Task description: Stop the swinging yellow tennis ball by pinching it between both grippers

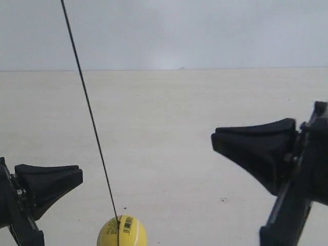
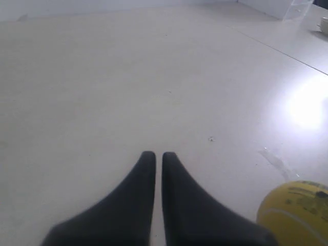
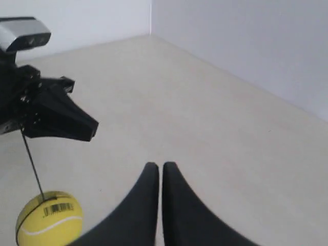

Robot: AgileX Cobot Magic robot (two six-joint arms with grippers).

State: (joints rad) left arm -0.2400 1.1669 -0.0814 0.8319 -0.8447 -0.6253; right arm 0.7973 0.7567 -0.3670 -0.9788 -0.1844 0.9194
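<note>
The yellow tennis ball (image 1: 122, 233) hangs on a thin black string (image 1: 89, 110) low over the pale table, its barcode print facing the exterior view. It is between the two black wedge grippers and touches neither. The gripper at the exterior view's left (image 1: 79, 174) points at the gripper at the right (image 1: 215, 139), which sits higher. My left gripper (image 2: 155, 155) is shut with nothing in it, and the ball (image 2: 297, 212) is off to one side of it. My right gripper (image 3: 157, 165) is shut and empty too. It sees the ball (image 3: 48, 218) below the other gripper (image 3: 94, 129).
The pale tabletop (image 1: 169, 128) runs back to a grey wall (image 1: 205, 31). A seam line (image 2: 277, 48) crosses the table in the left wrist view, with a white box (image 2: 287, 7) and a small cup (image 2: 323, 24) at the far corner. A grey camera block (image 3: 23, 33) tops the other arm.
</note>
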